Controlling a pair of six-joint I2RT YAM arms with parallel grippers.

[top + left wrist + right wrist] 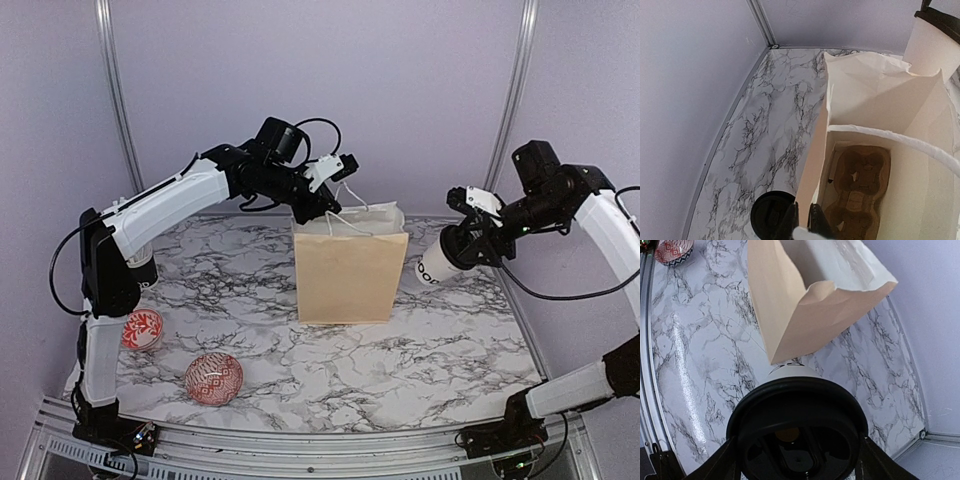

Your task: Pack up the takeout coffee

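A white "GOOD" cup (436,268) with a black lid (797,405) hangs tilted in my right gripper (468,243), just right of the tan paper bag (350,272) and level with its top. The right gripper (799,452) is shut on the lid end, a finger on each side. My left gripper (322,205) is shut on the bag's upper left rim, with the paper wall between its fingers (790,220). The brown pulp carrier (860,185) lies empty at the bottom of the open bag. A second cup's black lid (771,215) shows on the table behind the bag.
Two red-and-white patterned bowls (142,328) (213,378) sit at the front left of the marble table (430,360). The bag's white handle (900,142) crosses its opening. Walls close off the back and both sides.
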